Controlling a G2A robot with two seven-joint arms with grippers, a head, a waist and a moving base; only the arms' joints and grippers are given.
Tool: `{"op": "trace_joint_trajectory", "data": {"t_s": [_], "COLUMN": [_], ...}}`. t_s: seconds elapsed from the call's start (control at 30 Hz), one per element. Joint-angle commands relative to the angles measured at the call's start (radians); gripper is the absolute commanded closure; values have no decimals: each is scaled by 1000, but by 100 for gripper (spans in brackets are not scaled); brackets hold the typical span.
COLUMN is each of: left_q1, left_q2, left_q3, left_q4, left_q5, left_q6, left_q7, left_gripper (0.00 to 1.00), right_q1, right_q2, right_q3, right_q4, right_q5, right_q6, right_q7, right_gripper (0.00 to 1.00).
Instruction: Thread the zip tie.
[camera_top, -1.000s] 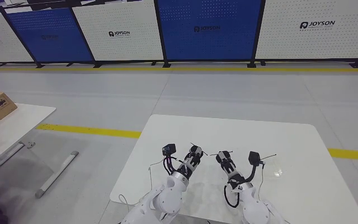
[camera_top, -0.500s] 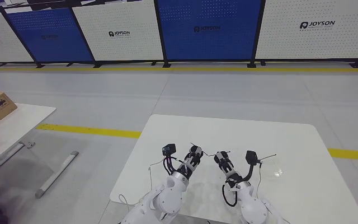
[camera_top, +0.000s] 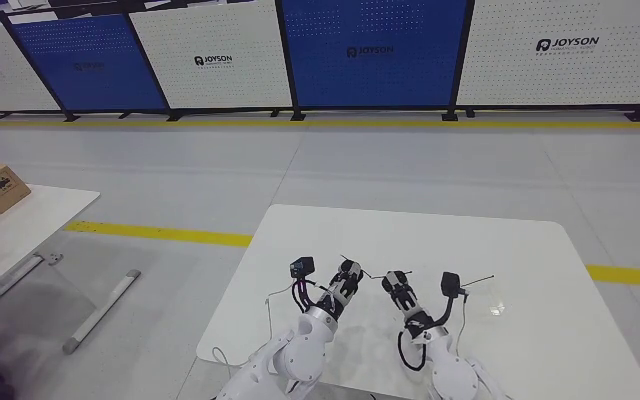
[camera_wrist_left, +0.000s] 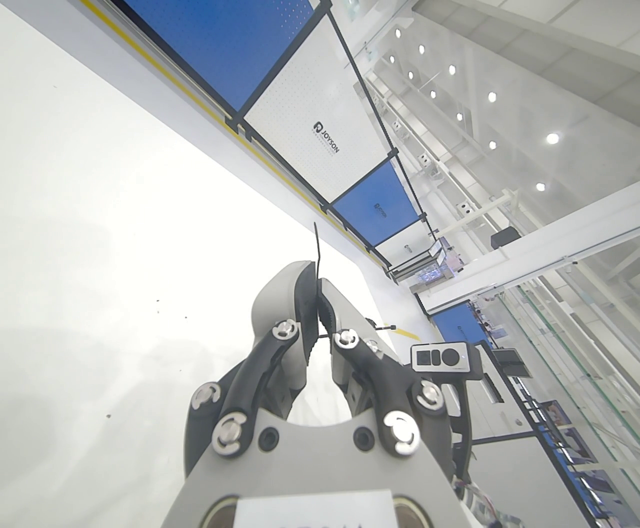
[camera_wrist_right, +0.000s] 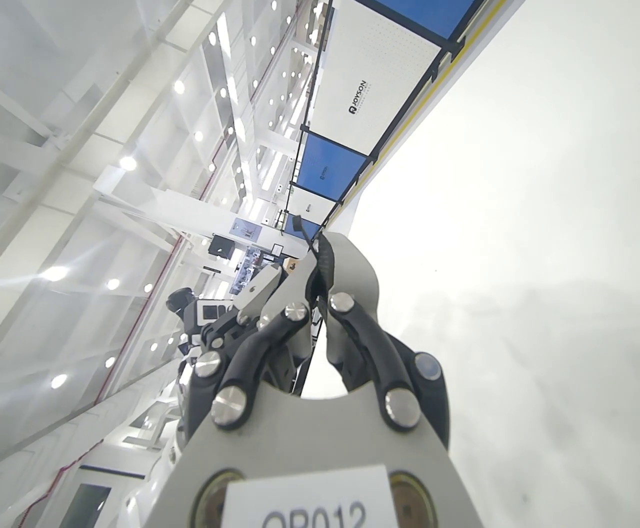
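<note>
Left gripper (camera_wrist_left: 316, 285) clamped on zip tie (camera_wrist_left: 316, 245) — right gripper (camera_wrist_right: 317, 260) likewise pinching it; logo-printed panels (camera_top: 375, 50) behind table (camera_top: 500, 240).

We nudged our right end effector (camera_top: 389, 276), pinching the zip tie (camera_wrist_right: 304, 234), slightly toward the left end effector (camera_top: 351, 267), narrowing the gap between the two.
</note>
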Motion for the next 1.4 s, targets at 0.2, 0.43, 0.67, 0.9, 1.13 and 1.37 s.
{"op": "trace_joint_trajectory", "data": {"t_s": [0.2,0.43,0.67,0.9,1.13,1.37], "left_q1": [0,0,0,0,0,0], "left_q2": [0,0,0,0,0,0], "left_q3": [0,0,0,0,0,0], "left_q4": [0,0,0,0,0,0], "left_q5": [0,0,0,0,0,0], "left_q6": [0,0,0,0,0,0], "left_q7": [0,0,0,0,0,0], "left_gripper": [100,100,100,100,100,100], "right_q1": [-11,-3,-6,-11,-11,-11], "right_q2": [-7,-17,-23,-30,-32,-32], "right_q3": [11,11,16,18,18,18], "right_q4": [-11,-5,-5,-8,-9,-9], "right_q5": [-20,-25,-36,-55,-54,-54], "right_q6": [21,45,50,60,58,58], "right_q7": [-8,-6,1,-5,-10,-10], "right_gripper": [100,100,100,100,100,100]}}
